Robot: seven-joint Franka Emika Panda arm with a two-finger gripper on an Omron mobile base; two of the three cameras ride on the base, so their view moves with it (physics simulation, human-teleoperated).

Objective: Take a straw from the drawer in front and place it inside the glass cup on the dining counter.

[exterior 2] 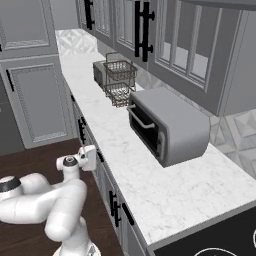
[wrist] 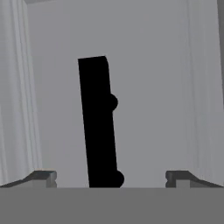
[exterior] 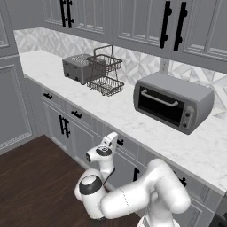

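Toaster (exterior: 76, 67) left of wire rack (exterior: 104, 71), toaster oven (exterior: 172, 102) right; all on worktop (exterior: 133, 119).

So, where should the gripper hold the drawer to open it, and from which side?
At the black bar handle on the drawer front, coming straight on. The bar stands off the flat panel between the open gripper fingertips, so they can probably close across it.

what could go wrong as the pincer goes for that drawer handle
The open pincer sits close to the drawer, with the black bar handle left of centre between its fingertips; closing now may catch it unevenly and slip. The drawer looks fully shut, so a weak grip means no opening.
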